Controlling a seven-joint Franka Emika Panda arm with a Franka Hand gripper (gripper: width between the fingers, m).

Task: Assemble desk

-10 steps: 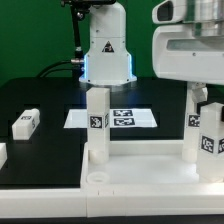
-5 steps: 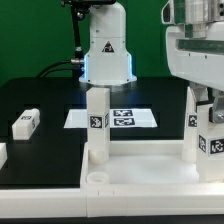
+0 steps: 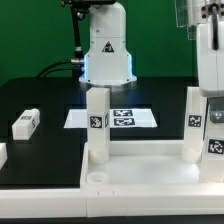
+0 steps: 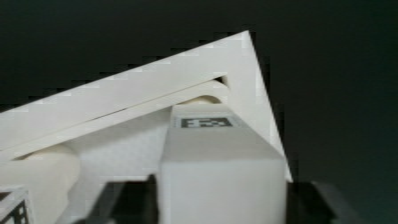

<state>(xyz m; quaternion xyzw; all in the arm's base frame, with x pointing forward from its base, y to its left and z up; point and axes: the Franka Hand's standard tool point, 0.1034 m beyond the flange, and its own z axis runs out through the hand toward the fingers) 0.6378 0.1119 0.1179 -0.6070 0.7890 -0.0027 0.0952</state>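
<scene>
Exterior view: The desk panel (image 3: 150, 180) lies flat at the front of the black surface (image 3: 45, 150). One leg (image 3: 97, 122) stands up in the panel's far corner on the exterior view's left. It looks straight. A second leg (image 3: 194, 122) stands at the corner on the exterior view's right. The arm (image 3: 210, 45) hangs right above and beside it, and another tagged white piece (image 3: 214, 130) shows at the edge of the picture. It is cut off, so I cannot tell what it is. A loose leg (image 3: 25, 123) lies on the surface, well apart from the panel. The marker board (image 3: 125, 118) lies flat behind the panel. The claw itself is hidden here.

Wrist view: The panel corner (image 4: 160, 110) fills the picture, and a leg (image 4: 222, 150) with a tag points up toward the camera. Two dark fingers (image 4: 128, 197) show at the sides of the leg, and they are pinching it.

What could go wrong: If the leg is not all the way down in its hole, it may lean or pop out when the arm moves. If the arm goes sideways instead of straight up, it could bump the leg and tip it. A hard push could also slide the whole panel.
</scene>
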